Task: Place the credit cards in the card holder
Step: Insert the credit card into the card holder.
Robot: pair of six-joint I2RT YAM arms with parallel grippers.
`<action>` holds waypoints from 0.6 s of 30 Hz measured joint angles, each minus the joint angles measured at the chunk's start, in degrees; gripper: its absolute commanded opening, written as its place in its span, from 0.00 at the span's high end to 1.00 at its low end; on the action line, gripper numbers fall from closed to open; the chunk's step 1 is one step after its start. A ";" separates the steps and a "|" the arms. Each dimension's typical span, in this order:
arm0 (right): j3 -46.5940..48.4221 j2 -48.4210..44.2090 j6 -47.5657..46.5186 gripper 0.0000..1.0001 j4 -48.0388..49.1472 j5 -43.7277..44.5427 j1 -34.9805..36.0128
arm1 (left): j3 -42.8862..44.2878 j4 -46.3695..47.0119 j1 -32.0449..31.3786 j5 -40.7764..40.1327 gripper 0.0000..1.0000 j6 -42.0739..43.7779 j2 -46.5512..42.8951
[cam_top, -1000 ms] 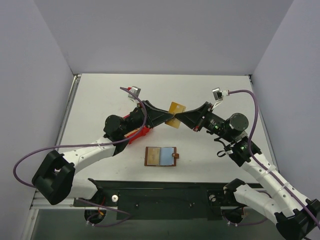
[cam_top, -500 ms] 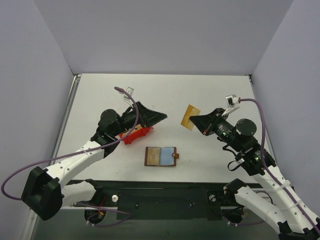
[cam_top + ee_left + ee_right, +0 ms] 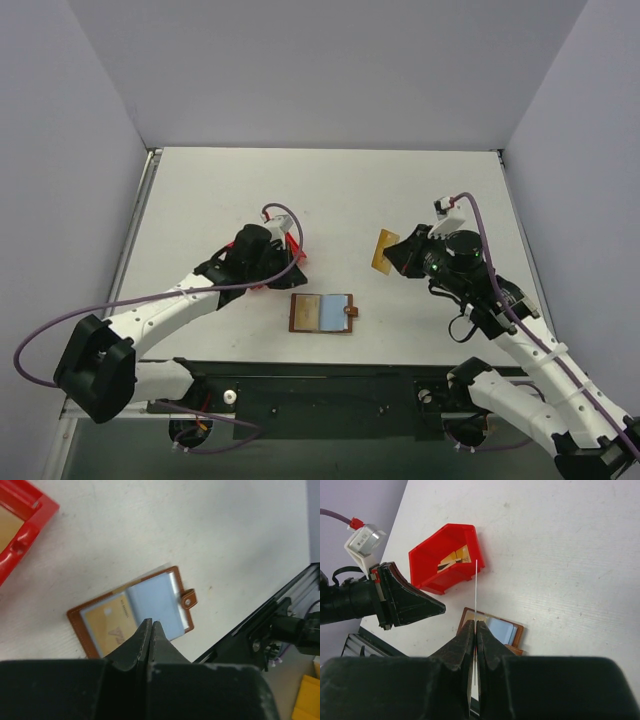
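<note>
The card holder [image 3: 322, 312] lies open on the table, brown with light blue panels; a gold card [image 3: 106, 628] sits in its left pocket. My right gripper [image 3: 399, 252] hovers right of and beyond it, shut on another gold credit card [image 3: 384, 250], which shows edge-on in the right wrist view [image 3: 476, 587]. My left gripper [image 3: 293, 262] is shut with nothing in it, above the near edge of the holder [image 3: 172, 597] in its wrist view. More credit cards [image 3: 454, 558] lie in the red bin [image 3: 442, 572].
The red bin [image 3: 296, 246] sits left of centre, mostly covered by my left arm in the top view. A black rail [image 3: 320, 385] runs along the table's near edge. Grey walls close off the back and both sides.
Both grippers met at the card a second ago. The left let go, pulled back over the bin and closed empty; the right carried the card to the right and lower.
</note>
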 measured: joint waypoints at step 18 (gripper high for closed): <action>0.92 14.05 -2.32 1.00 -7.30 -7.02 0.00 | -3.89 -9.46 3.96 -12.44 1.00 0.68 6.97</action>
